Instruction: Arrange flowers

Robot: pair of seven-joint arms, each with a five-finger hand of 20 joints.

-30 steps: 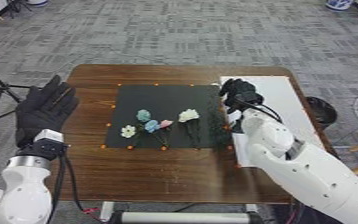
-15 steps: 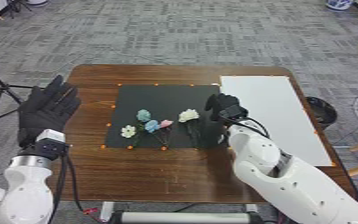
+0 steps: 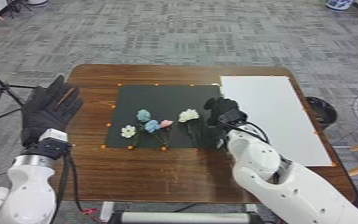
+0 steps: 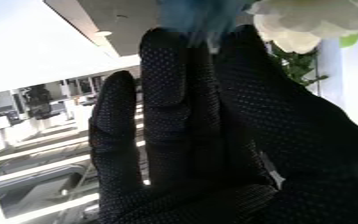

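Brown wood makes up the table (image 3: pixel 140 175), standing on grey carpet (image 3: pixel 184 37); taking the middle of the dark mat as the clock's centre, twelve points away from the robot. Two white arms reach in, the left (image 3: pixel 29 187) from about seven o'clock, the right (image 3: pixel 286 185) from about five. A long white sheet (image 3: pixel 269 110) lies at three o'clock, beside the squarer dark mat (image 3: pixel 162 95). The left hand (image 3: pixel 47 112) is out at nine, palm up and fingers spread loose, grasping nothing. The right hand (image 3: pixel 224 112) is at three, over the mat's edge; it is unclenched, its fingers partly curled, with a blurred blue bloom (image 4: pixel 198 12) at their tips in the right wrist view, though I cannot tell whether they touch. Beyond the table's edge at three stands a black bin (image 3: pixel 321 112).

The flowers lie on the mat, stems towards six: a cream flower (image 3: pixel 189 115) at three, near the right hand; a pale blue flower (image 3: pixel 143 115) at nine; a second blue flower (image 3: pixel 151 126) at seven; a small white flower (image 3: pixel 128 131) at eight; a pink flower (image 3: pixel 166 123) at six. Tiny orange dots (image 3: pixel 165 148) edge the mat.
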